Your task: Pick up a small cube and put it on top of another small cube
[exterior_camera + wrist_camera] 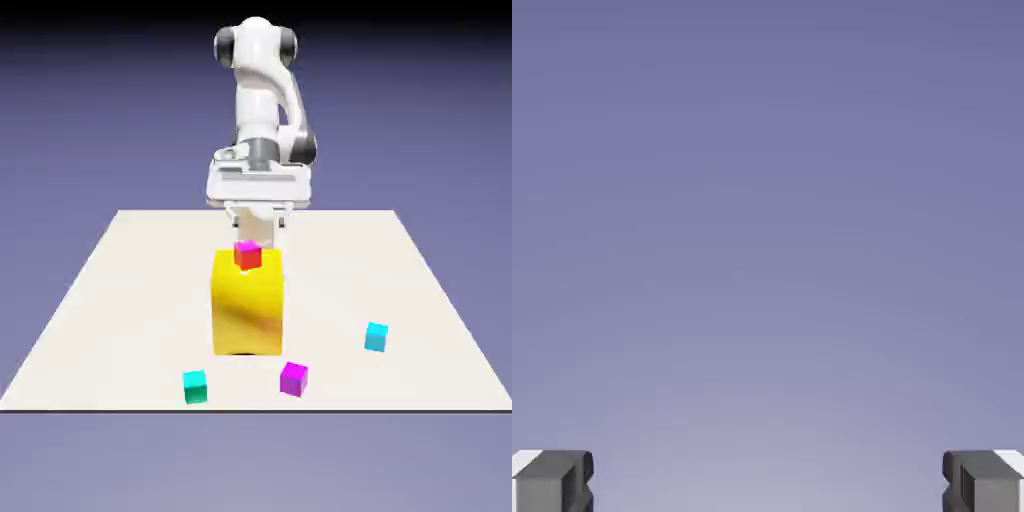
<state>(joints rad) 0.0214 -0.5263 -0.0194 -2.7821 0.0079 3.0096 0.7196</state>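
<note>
From here the teal-green cube (195,387) sits near the table's front edge, toward the exterior view's left, perhaps left apart so fingers can straddle it. The magenta cube (293,379) lies between it and the cyan cube (376,337), the likely base, with room around for stacking. Behind, a red-and-magenta cube (248,255) shows at the yellow block's (248,305) top. The gripper (768,482) is spread wide, holding nothing, presumably ready to take a cube.

Matt, plain-faced teal-green cube (195,387) — smooth yellow block (247,305) — smooth, glossy-looking white arm (258,95).
</note>
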